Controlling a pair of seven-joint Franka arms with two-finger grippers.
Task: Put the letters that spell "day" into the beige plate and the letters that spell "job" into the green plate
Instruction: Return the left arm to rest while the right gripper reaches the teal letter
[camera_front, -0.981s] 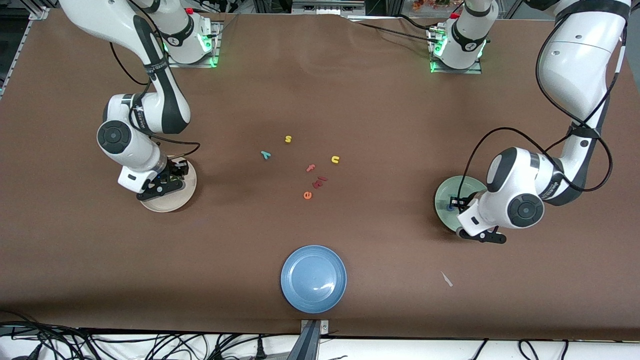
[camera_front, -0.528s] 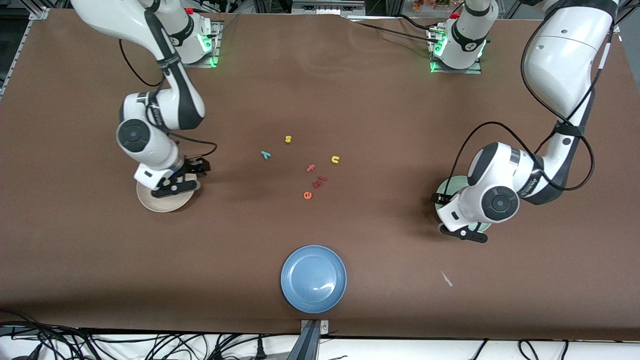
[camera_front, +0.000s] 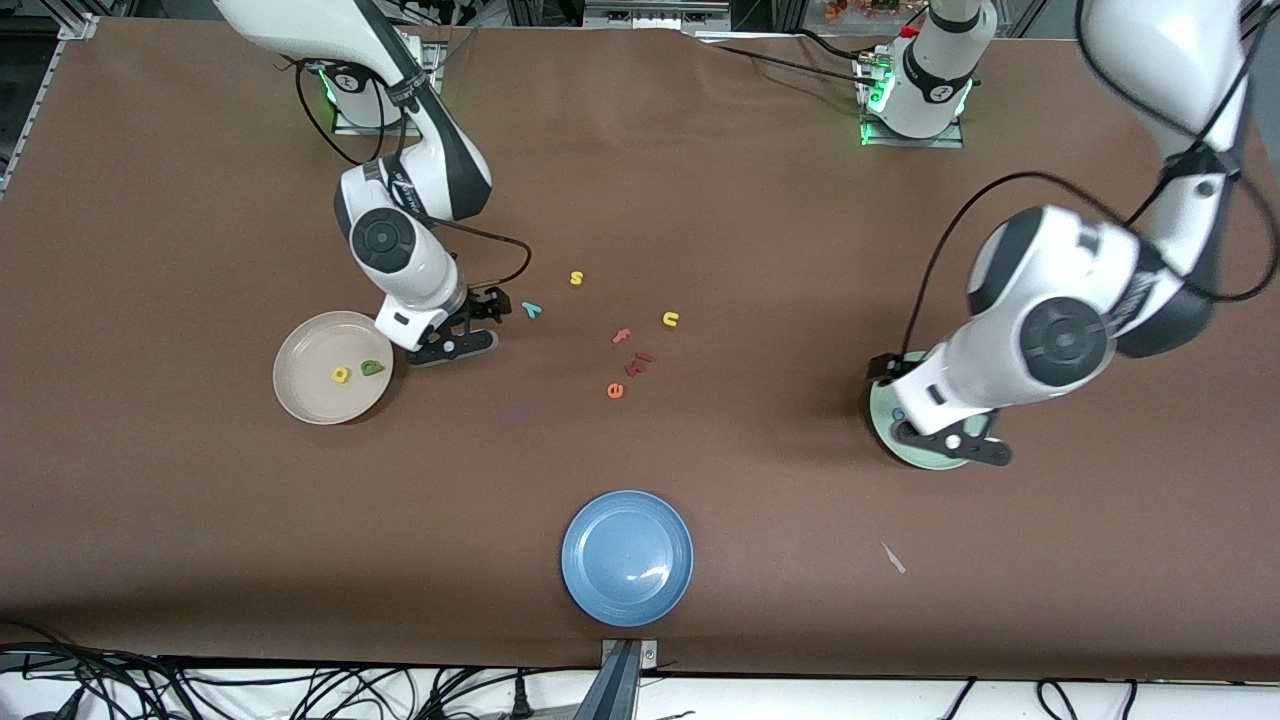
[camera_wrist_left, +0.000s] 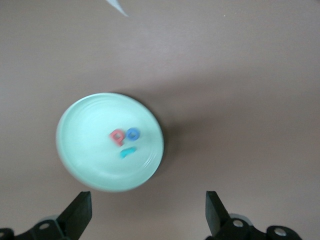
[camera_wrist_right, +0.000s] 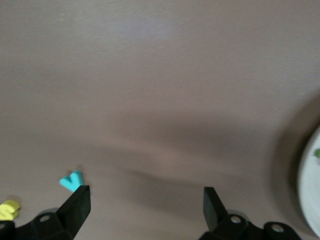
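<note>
Letters first: the beige plate (camera_front: 300, 385), left of centre in the front view, carries the yellow "a" (camera_front: 341, 375) and the green "d" (camera_front: 373, 368) side by side. The teal "y" (camera_front: 532, 309) lies on the brown table (camera_front: 700, 200), up in the middle of the frame, just beside the right gripper (camera_front: 487, 306). That gripper hangs low over the table between plate and "y", fingers spread wide, nothing in them; the right wrist view shows the teal "y" at one open fingertip (camera_wrist_right: 76, 206).

At the right of the frame, the left gripper (camera_front: 890, 385) sits over the green plate (camera_front: 915, 455), jaws wide apart and empty. In the left wrist view the plate holds the red-pink "p" (camera_wrist_left: 117, 136), the blue "o" (camera_wrist_left: 132, 133) and the teal "j" (camera_wrist_left: 127, 151), clustered together.

Mid-frame, loose on the table: yellow "s" (camera_front: 576, 278), yellow "u" (camera_front: 670, 319), pink "f" (camera_front: 621, 336), orange "e" (camera_front: 615, 391). The blue plate (camera_front: 627, 557) sits at lower centre.
</note>
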